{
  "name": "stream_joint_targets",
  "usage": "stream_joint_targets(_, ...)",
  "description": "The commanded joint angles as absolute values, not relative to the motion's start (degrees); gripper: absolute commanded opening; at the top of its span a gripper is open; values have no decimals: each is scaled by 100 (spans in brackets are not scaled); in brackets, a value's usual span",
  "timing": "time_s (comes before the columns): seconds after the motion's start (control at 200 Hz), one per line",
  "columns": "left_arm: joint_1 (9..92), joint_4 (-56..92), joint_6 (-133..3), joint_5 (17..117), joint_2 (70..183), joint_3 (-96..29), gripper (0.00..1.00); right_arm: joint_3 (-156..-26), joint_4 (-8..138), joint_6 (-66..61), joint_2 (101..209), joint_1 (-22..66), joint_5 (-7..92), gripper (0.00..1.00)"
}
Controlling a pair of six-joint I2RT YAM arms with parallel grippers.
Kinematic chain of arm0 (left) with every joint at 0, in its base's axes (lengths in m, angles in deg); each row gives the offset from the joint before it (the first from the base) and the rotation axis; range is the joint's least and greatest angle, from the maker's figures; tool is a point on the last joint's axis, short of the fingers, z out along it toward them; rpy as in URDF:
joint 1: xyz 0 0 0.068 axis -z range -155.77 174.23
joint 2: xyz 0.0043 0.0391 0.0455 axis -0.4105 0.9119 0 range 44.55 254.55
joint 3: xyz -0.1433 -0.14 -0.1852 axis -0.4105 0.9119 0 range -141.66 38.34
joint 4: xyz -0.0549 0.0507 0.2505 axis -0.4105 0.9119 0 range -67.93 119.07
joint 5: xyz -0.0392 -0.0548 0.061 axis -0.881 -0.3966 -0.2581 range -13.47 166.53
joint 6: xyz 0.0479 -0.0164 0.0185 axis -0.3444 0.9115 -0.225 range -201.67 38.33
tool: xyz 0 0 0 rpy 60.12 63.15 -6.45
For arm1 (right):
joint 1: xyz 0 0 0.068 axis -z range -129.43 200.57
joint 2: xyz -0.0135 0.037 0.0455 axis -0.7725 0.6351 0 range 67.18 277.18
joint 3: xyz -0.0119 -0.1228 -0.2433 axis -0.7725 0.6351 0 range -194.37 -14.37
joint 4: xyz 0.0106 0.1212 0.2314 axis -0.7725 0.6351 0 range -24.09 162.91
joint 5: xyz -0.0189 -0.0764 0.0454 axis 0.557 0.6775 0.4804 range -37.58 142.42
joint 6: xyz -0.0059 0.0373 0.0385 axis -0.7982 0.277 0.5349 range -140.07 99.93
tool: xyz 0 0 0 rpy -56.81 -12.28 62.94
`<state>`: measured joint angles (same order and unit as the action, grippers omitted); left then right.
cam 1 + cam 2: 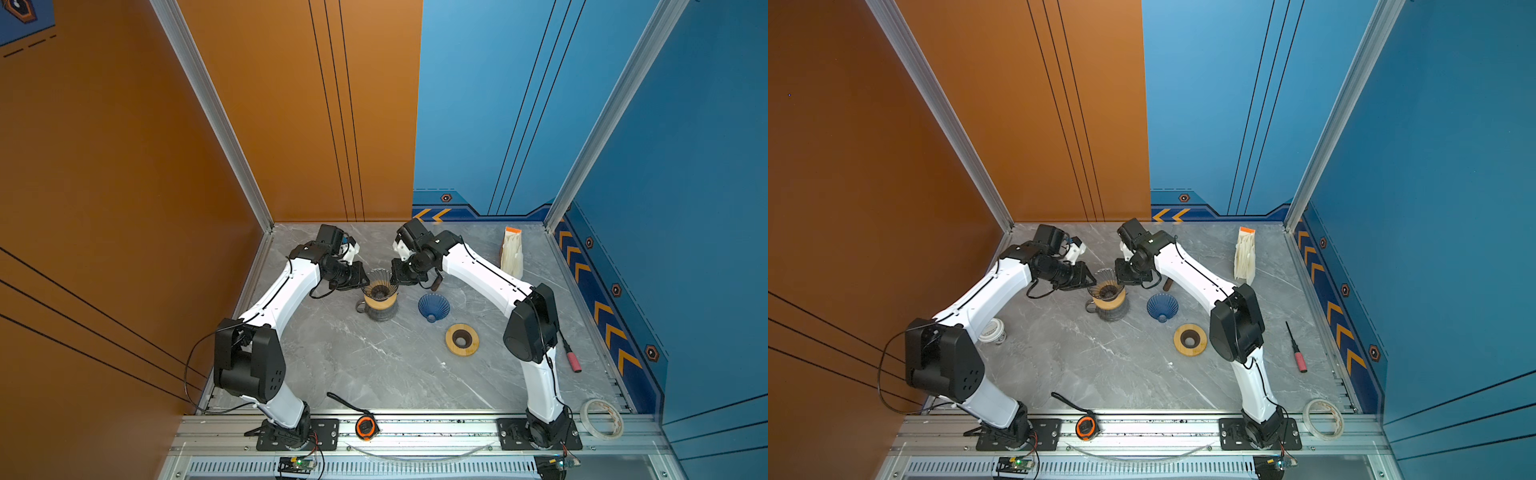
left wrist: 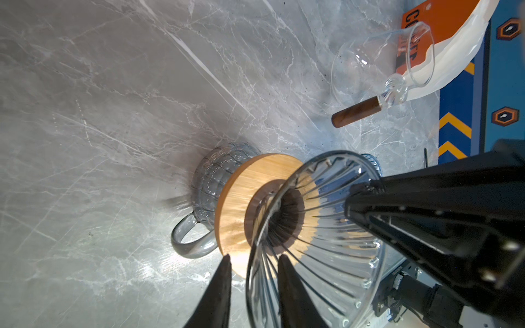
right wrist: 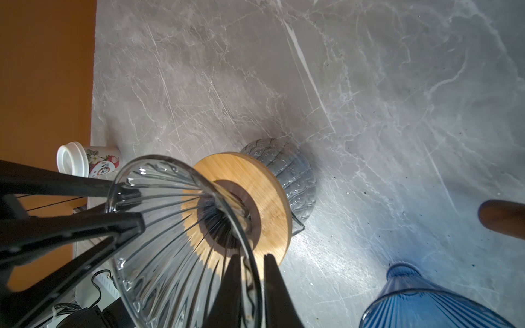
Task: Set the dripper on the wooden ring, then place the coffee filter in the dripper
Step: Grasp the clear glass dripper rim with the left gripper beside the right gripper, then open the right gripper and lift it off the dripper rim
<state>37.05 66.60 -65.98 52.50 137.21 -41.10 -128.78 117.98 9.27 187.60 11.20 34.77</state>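
on the tabletop (image 1: 365, 365), the left fingers (image 2: 221, 284) stood spread astride the rim of the empty dripper (image 1: 379, 279). the right fingers (image 3: 274, 289), narrowly parted, straddled the opposite rim, seemingly clear of the glass. the coffee filter pack (image 1: 512, 254) stood upright far back right, nearer the right arm (image 1: 478, 270), well apart from both.

Take twelve as straight ahead of the left claw (image 2: 254, 257). Its two dark fingers stand apart astride the rim of the clear ribbed dripper (image 2: 318, 235) — one inside, one outside. The dripper sits in a wooden ring (image 2: 241, 198) atop a grey glass jug (image 2: 210, 179). At two o'clock the right claw (image 2: 355, 196) meets the far rim. At one, a wooden-handled glass cup (image 2: 369, 65) rests on the desk (image 2: 113, 113).
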Motion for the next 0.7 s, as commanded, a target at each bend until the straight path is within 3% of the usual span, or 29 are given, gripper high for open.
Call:
stream_joint_targets(0.0,3758,6807,-6612,5212,13802,-4323,32,-13062,12075,823,18798,1160,3663,17)
stream_joint_targets(0.27,3765,6812,-6569,5283,13679,-4364,40,-13263,12066,736,18743,1173,3649,34)
stream_joint_targets(0.696,3753,6812,-6374,5417,13011,-4494,58,-13316,12071,583,18196,1181,3956,41)
